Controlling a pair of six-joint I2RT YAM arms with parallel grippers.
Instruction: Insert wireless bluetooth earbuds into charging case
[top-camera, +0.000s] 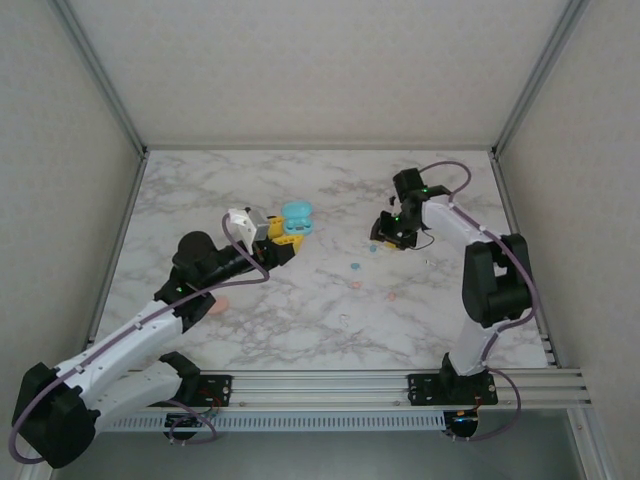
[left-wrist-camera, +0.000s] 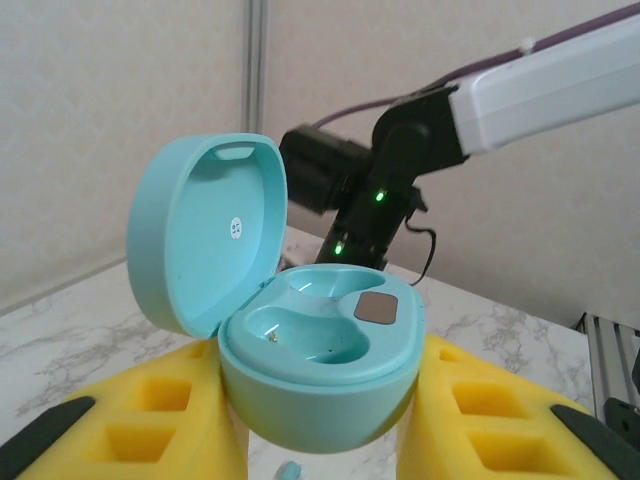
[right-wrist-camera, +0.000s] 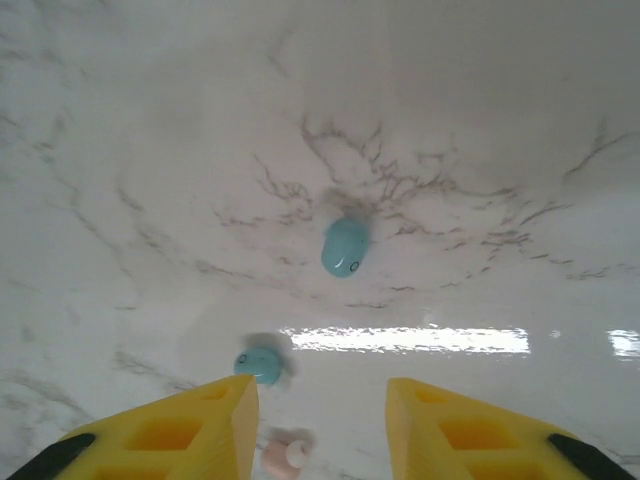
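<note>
Left fingers (left-wrist-camera: 150, 420) pinch smooth oval teal charging case (left-wrist-camera: 320, 375), lid (left-wrist-camera: 205, 235) open. Right fingers (right-wrist-camera: 470, 430) spread; pebble-shaped earbud (right-wrist-camera: 344, 247) at 12 o'clock.

On the marble table (top-camera: 300, 320), a teal earbud (right-wrist-camera: 343, 247) is lying apart from another teal earbud (right-wrist-camera: 258, 364) and a pink earbud (right-wrist-camera: 283, 455).

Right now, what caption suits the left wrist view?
Left gripper holds the open, empty teal charging case; right arm works beyond it.
</note>
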